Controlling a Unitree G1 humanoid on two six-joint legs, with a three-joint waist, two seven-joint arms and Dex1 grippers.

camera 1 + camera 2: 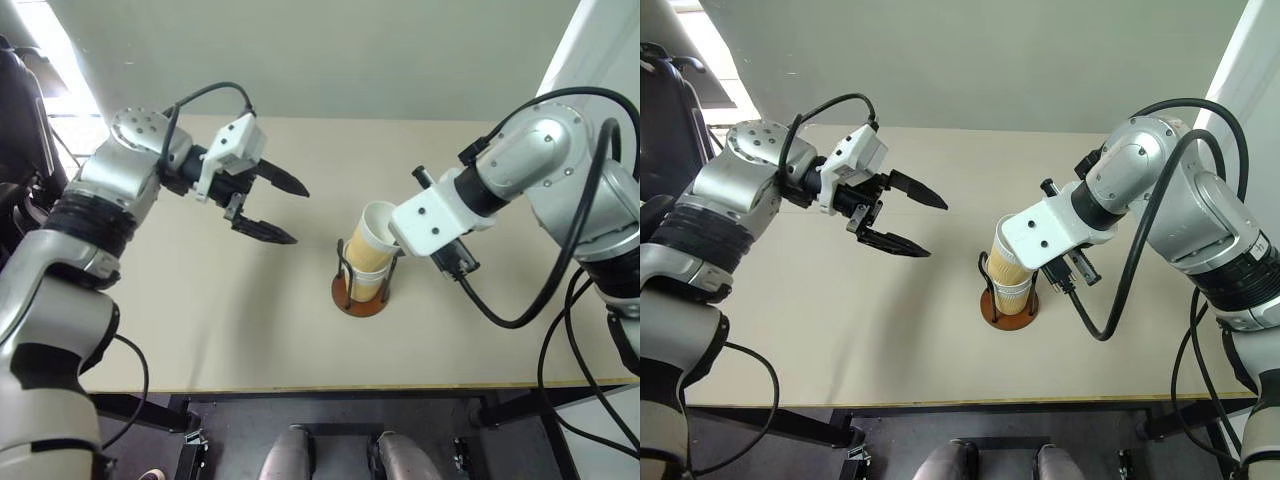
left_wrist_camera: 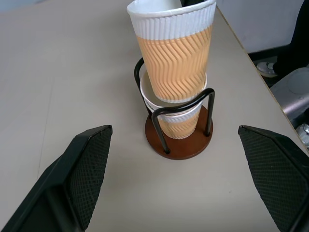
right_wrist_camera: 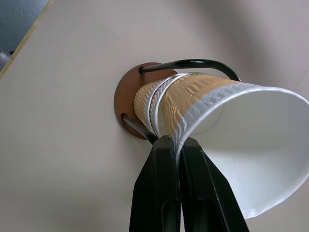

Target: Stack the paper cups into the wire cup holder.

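Note:
The wire cup holder (image 1: pixel 358 298) stands at mid-table on its round brown base, with a paper cup (image 2: pixel 177 123) seated low inside the dark loops. A second paper cup (image 1: pixel 375 240) is nested into it, tilted, white rim up and orange ribbed side showing. My right gripper (image 3: pixel 176 142) is shut on that top cup's rim, one finger inside and one outside. Off to the holder's left and above the table, my left gripper (image 1: pixel 298 214) is open and empty; its two fingers (image 2: pixel 87 164) point toward the holder.
The tan table (image 1: pixel 200 330) spreads bare around the holder; its front edge (image 1: pixel 300 388) runs near me. A black cable (image 1: pixel 500 310) loops down from my right arm, just right of the holder. A pale wall backs the table.

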